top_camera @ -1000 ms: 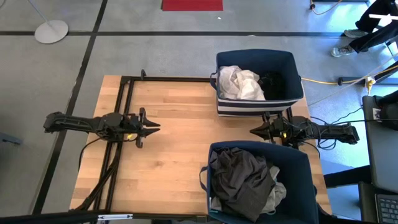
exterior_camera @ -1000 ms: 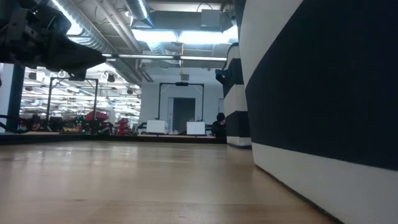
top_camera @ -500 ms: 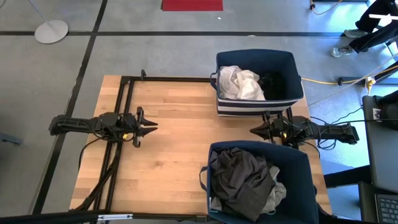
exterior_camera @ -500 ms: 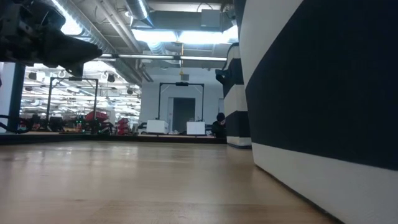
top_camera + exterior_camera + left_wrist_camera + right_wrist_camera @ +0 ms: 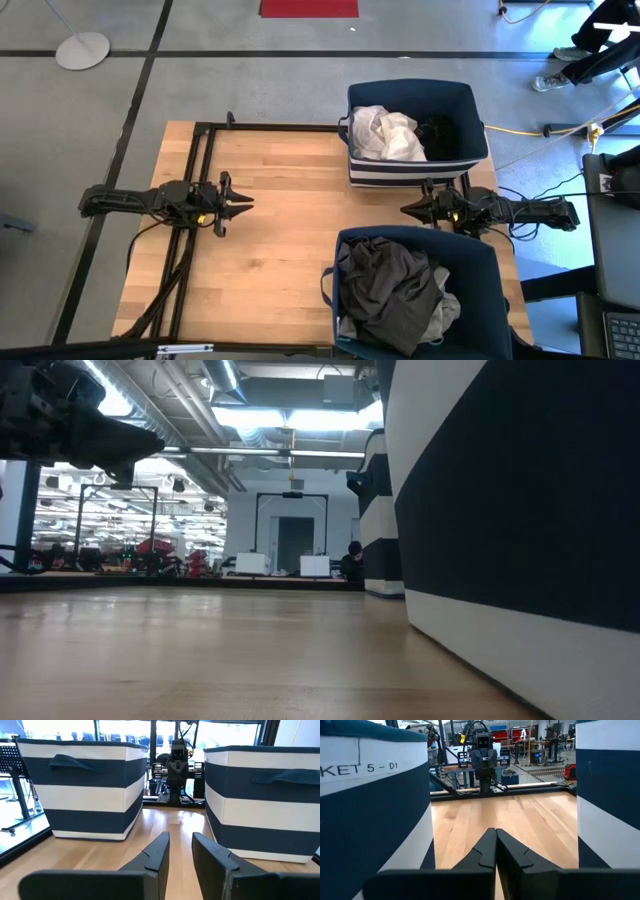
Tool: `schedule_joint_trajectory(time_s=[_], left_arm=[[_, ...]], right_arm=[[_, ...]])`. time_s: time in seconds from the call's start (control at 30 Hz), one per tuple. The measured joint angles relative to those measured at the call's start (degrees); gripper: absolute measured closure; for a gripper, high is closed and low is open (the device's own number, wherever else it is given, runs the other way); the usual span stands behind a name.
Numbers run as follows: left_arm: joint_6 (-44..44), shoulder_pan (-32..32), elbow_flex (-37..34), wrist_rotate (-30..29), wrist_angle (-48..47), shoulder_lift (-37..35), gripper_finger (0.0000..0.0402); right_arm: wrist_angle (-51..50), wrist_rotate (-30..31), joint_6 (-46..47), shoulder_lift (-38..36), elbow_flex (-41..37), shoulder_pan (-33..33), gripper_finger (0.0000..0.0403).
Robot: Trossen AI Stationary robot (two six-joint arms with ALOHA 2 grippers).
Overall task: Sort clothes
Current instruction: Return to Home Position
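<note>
Starting at the near edge of the table [image 5: 280, 250], the near bin [image 5: 482, 262] is heaped with clothes. A charcoal grey garment [image 5: 390, 290] lies on top, and a pale piece [image 5: 441, 312] shows at its side.

Just beyond that bin, the right gripper [image 5: 408, 210] hangs in the gap between the two bins. Its fingers are pressed together and hold nothing. Across the bare boards, well apart from it, the left gripper [image 5: 243, 201] sits at about the same depth and points back toward it. The left wrist view shows a narrow gap between its fingers [image 5: 157, 856], which also hold nothing.

Farther off, the far bin [image 5: 410, 88] holds a crumpled white garment [image 5: 385, 133] with something black [image 5: 440, 132] beside it.

No garment shows on the wood in any view, and neither arm carries one, so the sorting itself looks finished. Every piece in sight lies in one bin or the other, though whatever sits under the top layers is hidden. What seems left is for both arms to settle at rest, and both look drawn back and level over the table, close to that pose if not in it.

Beyond the table, a person [image 5: 590, 50] shows at the far corner of the floor, clear of the arms.
</note>
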Motion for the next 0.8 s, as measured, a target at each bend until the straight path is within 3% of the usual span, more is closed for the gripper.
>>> schedule_joint_trajectory(time_s=[0.8], left_arm=[[-0.39, -0.02, 0.00, 0.00, 0.00, 0.00, 0.0329]], right_arm=[[0.35, 0.47, 0.11, 0.00, -0.04, 0.01, 0.0391]])
